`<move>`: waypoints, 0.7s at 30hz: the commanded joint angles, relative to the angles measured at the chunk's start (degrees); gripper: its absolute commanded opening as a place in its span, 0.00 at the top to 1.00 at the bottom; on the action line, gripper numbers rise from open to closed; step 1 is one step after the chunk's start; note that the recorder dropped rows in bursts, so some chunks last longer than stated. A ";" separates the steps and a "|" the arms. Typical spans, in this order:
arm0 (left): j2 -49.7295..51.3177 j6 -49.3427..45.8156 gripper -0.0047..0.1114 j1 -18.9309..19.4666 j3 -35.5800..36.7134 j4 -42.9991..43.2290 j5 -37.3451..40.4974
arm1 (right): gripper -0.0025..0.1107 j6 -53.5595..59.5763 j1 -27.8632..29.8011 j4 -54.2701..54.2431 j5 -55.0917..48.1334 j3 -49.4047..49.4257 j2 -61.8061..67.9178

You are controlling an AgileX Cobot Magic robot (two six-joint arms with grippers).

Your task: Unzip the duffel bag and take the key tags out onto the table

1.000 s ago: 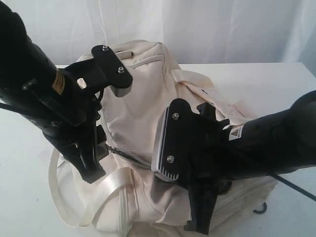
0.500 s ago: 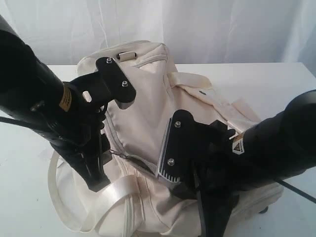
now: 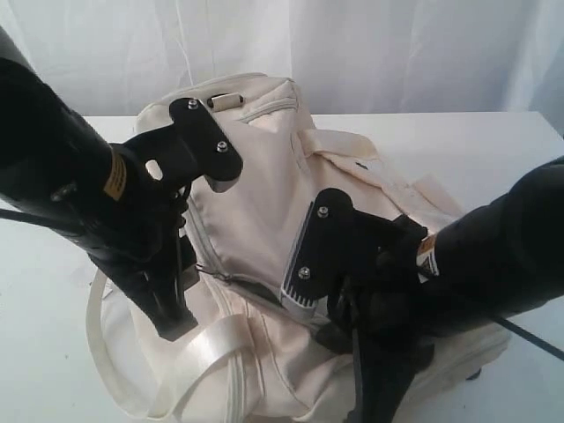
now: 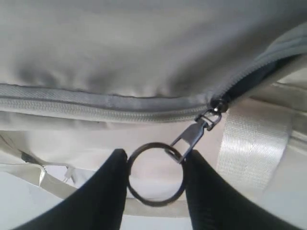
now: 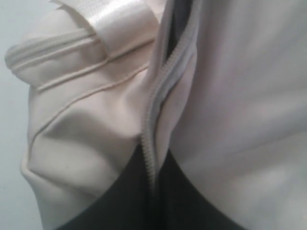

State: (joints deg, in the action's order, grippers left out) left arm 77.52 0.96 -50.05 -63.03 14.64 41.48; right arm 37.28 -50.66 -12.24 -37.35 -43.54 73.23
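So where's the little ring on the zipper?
In the left wrist view, the ring sits between the jaws of the left gripper, hanging from the zipper pull on the duffel bag, beside the satin strap.

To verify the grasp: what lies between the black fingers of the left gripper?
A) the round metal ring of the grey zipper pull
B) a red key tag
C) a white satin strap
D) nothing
A: the round metal ring of the grey zipper pull sits between the black fingers of the left gripper, touching both.
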 commanded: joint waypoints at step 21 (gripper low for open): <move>-1.59 8.27 0.96 1.35 0.26 16.89 9.46 | 0.98 -9.50 0.48 14.32 -21.22 1.95 0.00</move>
State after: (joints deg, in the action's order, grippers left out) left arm 76.45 8.43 -48.55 -62.94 32.19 50.06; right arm 28.63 -50.32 1.80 -54.23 -42.64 73.26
